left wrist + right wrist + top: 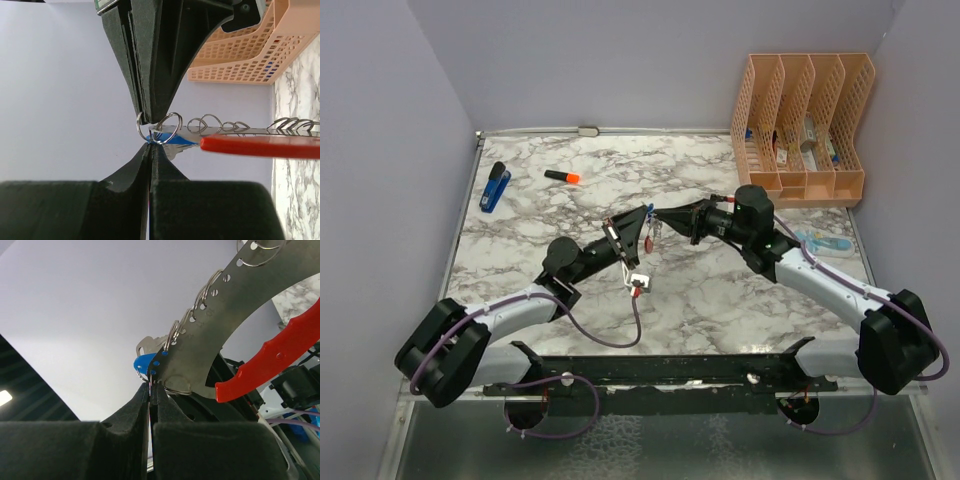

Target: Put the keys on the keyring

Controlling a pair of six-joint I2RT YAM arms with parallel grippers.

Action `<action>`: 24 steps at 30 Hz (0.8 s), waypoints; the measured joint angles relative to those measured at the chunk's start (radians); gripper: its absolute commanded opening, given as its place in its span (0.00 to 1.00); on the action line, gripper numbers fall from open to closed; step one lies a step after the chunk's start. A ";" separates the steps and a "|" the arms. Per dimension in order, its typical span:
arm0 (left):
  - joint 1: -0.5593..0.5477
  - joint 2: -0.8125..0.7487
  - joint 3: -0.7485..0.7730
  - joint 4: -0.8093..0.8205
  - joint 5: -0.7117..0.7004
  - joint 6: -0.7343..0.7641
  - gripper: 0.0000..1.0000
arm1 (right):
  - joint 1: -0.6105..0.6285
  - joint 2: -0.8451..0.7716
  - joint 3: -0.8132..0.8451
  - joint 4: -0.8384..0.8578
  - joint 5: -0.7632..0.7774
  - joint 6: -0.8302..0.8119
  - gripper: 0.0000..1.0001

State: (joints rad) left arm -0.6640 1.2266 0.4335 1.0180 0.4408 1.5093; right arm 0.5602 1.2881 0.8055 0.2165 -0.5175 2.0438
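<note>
- Overhead, the two arms reach in and meet at the keyring (pixel 649 241), which hangs clear of the table (pixel 720 300).
- The left gripper (pixel 636 234) is at the keyring's left and the right gripper (pixel 667 225) at its right, noses almost touching. Holding it aloft likely gives both sets of fingers room around it that the tabletop would not.
- From above the keys are small but can be made out. The marker (pixel 563 177) and organizer (pixel 805 125) lie well apart from the keyring and play no part.
- At the left wrist, the left gripper (pixel 150 150) has its fingers pressed together, tips at the keyring's (pixel 260 146) end. There a small split ring (pixel 168 128) sits with the keys (pixel 179 140). It appears to pinch the keys, though what lies between the pads is hidden.
- The right gripper comes in from the opposite side, its tips just above that ring.
- At the right wrist, the right gripper (pixel 150 389) is also closed, seemingly nipping the holed metal end of the keyring (pixel 240 295). The blue-headed and silvery keys (pixel 144 363) sit just behind that end.
- My reading is that one grip steadies the keyring while the other offers up the key's ring. I cannot tell whether that ring is through a hole.
</note>
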 measured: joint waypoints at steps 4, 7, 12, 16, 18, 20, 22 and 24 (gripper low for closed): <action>-0.020 0.020 0.000 0.048 -0.033 -0.004 0.00 | 0.000 0.000 -0.010 0.050 0.000 0.024 0.01; -0.035 0.029 0.000 0.070 -0.062 -0.008 0.00 | 0.000 0.000 -0.024 0.099 0.000 0.031 0.01; -0.063 0.045 0.000 0.100 -0.110 -0.015 0.00 | 0.000 0.003 -0.056 0.184 0.000 0.035 0.01; -0.085 0.061 0.000 0.126 -0.163 -0.027 0.00 | -0.002 0.013 -0.069 0.231 0.000 0.039 0.01; -0.095 0.072 0.002 0.141 -0.185 -0.035 0.00 | -0.004 0.015 -0.076 0.246 0.000 0.040 0.01; -0.105 0.079 0.009 0.148 -0.208 -0.045 0.00 | -0.005 0.015 -0.082 0.261 0.002 0.043 0.01; -0.111 0.079 0.016 0.150 -0.222 -0.053 0.00 | -0.005 0.015 -0.089 0.280 0.002 0.046 0.01; -0.116 0.079 0.017 0.153 -0.229 -0.057 0.01 | -0.005 0.016 -0.091 0.299 0.003 0.047 0.01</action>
State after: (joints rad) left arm -0.7795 1.3056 0.4507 1.1713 0.2119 1.4525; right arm 0.5552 1.3037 0.7147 0.5152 -0.5144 2.0903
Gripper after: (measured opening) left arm 0.009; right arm 0.018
